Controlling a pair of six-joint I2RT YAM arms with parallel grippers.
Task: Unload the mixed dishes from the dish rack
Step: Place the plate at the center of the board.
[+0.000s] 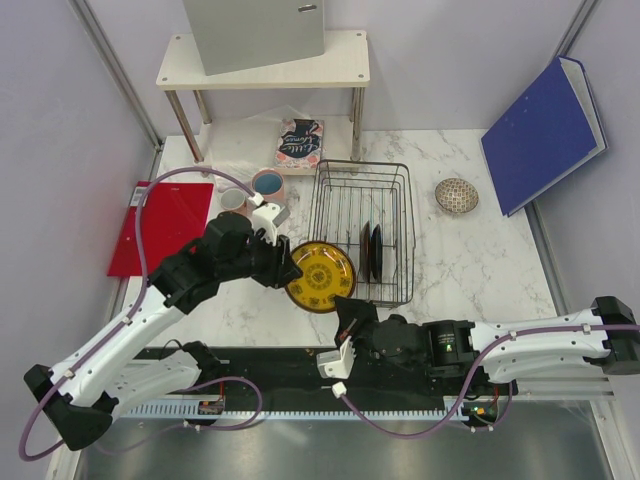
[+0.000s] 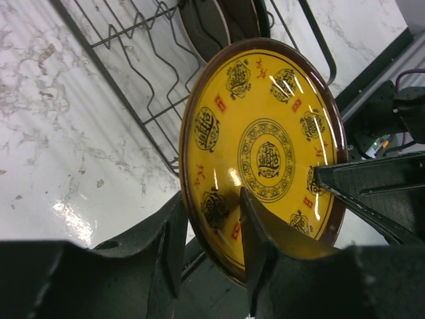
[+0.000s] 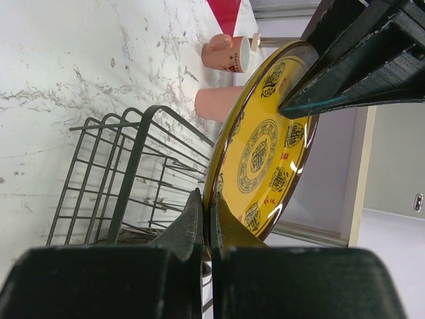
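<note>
A yellow plate with black symbols and a dark rim (image 1: 320,276) hangs tilted, face up, just left of the dish rack (image 1: 362,165), above the table. My right gripper (image 1: 348,312) is shut on its near rim (image 3: 207,199). My left gripper (image 1: 288,268) straddles the opposite rim with its jaws apart (image 2: 211,199); one finger (image 2: 255,232) lies against the yellow face (image 2: 265,153), the other stands off the back. Two dark plates (image 1: 372,250) stand upright in the rack. The tall pink cup (image 1: 268,183), the small pink mug (image 1: 234,199) and the speckled bowl (image 1: 456,195) are on the table.
A patterned book (image 1: 300,145) lies under the white two-tier shelf (image 1: 265,65). A red board (image 1: 160,228) lies at the left. A blue folder (image 1: 545,135) leans at the back right. The cup (image 3: 216,103) and mug (image 3: 226,53) stand just behind the plate.
</note>
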